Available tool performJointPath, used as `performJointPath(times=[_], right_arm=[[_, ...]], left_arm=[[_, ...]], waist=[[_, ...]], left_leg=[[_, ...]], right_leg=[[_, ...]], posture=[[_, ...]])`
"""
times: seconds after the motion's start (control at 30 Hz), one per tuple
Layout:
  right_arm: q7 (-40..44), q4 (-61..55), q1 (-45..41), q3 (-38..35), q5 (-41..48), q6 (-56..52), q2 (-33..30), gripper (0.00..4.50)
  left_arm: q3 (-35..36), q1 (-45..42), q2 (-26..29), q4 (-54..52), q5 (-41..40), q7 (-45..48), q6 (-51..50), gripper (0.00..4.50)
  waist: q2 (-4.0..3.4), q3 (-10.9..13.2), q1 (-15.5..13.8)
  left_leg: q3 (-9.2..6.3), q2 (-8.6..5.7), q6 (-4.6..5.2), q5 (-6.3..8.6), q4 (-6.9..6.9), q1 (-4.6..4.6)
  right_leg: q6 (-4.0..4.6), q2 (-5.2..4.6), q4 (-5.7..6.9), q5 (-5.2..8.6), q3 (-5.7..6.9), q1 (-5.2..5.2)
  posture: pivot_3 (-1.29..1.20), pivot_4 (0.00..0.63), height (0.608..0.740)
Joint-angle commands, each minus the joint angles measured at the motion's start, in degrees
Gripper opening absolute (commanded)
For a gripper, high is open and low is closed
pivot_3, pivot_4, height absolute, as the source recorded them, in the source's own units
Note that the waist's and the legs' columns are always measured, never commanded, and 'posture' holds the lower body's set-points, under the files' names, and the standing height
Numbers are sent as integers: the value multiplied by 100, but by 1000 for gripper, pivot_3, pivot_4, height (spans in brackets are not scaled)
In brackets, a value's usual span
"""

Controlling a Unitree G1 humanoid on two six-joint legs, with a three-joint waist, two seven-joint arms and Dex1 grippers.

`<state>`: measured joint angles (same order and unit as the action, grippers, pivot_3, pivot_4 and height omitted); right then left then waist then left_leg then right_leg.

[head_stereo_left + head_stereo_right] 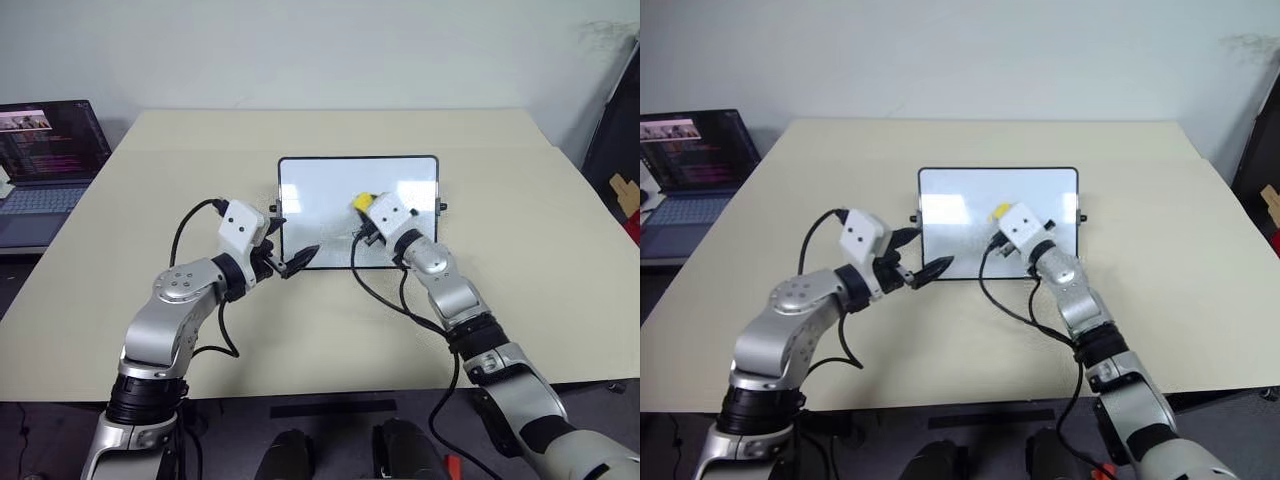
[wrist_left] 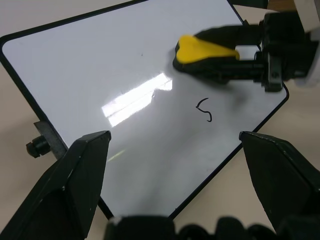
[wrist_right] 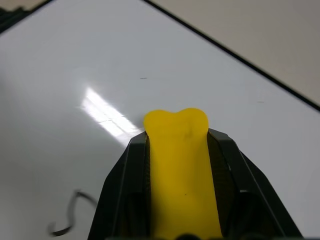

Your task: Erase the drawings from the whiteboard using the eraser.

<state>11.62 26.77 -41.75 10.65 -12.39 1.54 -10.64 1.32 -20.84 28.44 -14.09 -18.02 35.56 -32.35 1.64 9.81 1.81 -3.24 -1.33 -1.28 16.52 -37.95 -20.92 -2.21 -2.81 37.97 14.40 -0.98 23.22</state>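
Observation:
The whiteboard (image 1: pixel 318 185) stands tilted back in the middle of the table, glossy white with a thin black frame. One drawing, a small "5"-like mark (image 2: pixel 205 110), sits on it near the eraser. The eraser (image 1: pixel 361 202) is a bright yellow block resting over the board's right half. My right gripper (image 1: pixel 364 208) is shut on the eraser (image 3: pixel 179 165), its black fingers pressed against both sides. At the board's near left corner my left gripper (image 1: pixel 291 246) is open with nothing between its fingers (image 2: pixel 75 175), which straddle the board's edge.
An open laptop (image 1: pixel 45 160) stands on a lower surface off the table's far left. A dark panel and cardboard (image 1: pixel 622 190) lean past the table's right edge. Small black knobs (image 2: pixel 36 146) stick out from the board's short sides.

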Motion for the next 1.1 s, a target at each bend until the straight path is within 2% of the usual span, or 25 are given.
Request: performJointPath(times=[0.03, 0.5, 0.93, 1.1], right_arm=[[-142, 136, -25, -132, -86, 3, -172, 1200], [555, -370, 749, 534, -370, -474, -196, 1197], [-308, -653, 144, 16, -225, -61, -1, 1196], [-152, -527, 174, 206, -291, -178, 61, 1196]], left_arm=[[-13, -41, -17, -214, -60, 13, 62, 4500], [-53, -83, -46, -133, -57, 33, 100, 4500], [-65, -92, -55, -111, -49, 35, 112, 4500], [-67, -91, -63, -112, -45, 25, 113, 4500]], waist=[[0, 0, -3], [3, -4, 46], [2, 2, 21], [1, 2, 20]], left_leg=[[-1, 0, 0, 0, 2, -2], [4, 2, 1, 0, 1, 12], [-1, 2, 0, -1, 1, 1], [-1, 4, -3, 2, 14, -13]], right_leg=[[-1, 0, -5, 1, 1, 0], [-1, 1, 1, 1, -3, -9], [0, 2, 0, 0, -1, 0], [-2, 1, -25, 5, -1, 10]], posture=[[0, 150, 740], [0, 150, 740], [0, 150, 740], [0, 150, 740]])
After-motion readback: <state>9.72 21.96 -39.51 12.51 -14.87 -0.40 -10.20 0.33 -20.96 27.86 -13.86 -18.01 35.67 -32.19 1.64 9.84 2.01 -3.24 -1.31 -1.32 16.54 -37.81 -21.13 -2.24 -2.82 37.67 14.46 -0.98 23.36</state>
